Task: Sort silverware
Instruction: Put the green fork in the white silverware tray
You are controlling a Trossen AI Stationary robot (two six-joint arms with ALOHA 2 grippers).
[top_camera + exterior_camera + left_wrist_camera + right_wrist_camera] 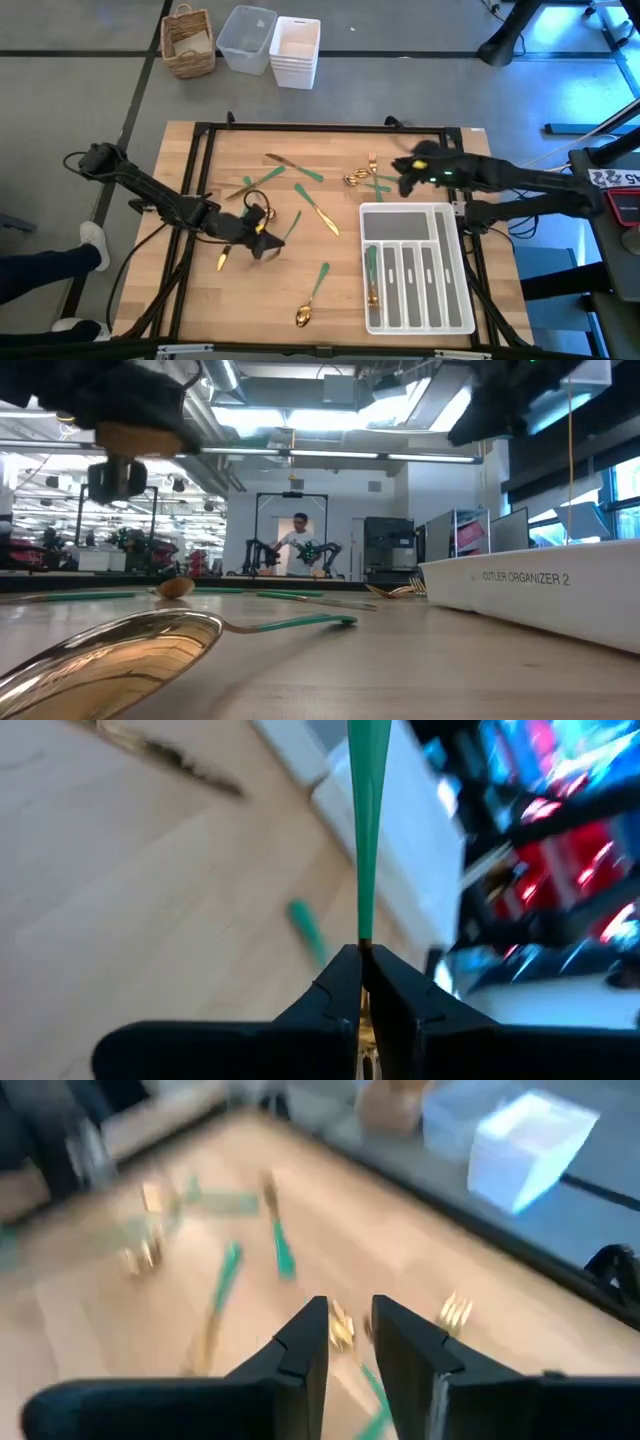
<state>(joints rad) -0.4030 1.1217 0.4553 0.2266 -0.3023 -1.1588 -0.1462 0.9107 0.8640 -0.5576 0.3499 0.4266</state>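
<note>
Green-handled, gold-headed silverware lies scattered on the wooden table (200,300): pieces at the far middle (280,161), a gold cluster (356,178), one piece (325,216) and a spoon (312,296) near the front, which looms large in the low view (110,655). My left gripper (264,240) is at the table's left middle, shut on one piece whose green handle (367,810) sticks out ahead. My right gripper (404,176) hovers open beside the gold cluster, with nothing between its fingers (348,1330). The white tray (455,300) holds pieces in its left compartment (372,272). My left gripper pinches the piece between its two fingers where the green handle meets the gold metal (364,942). The piece lies along the fingers: the handle points out past the fingertips toward the tray, and the gold part runs back between them. Its head is partly hidden by the gripper.
A slim gold piece (222,262) lies on the table just left of my left gripper. Behind the table stand a wicker basket (190,42), a clear bin (247,38) and a white bin (296,50). A person's shoe (95,246) shows left of the table.
</note>
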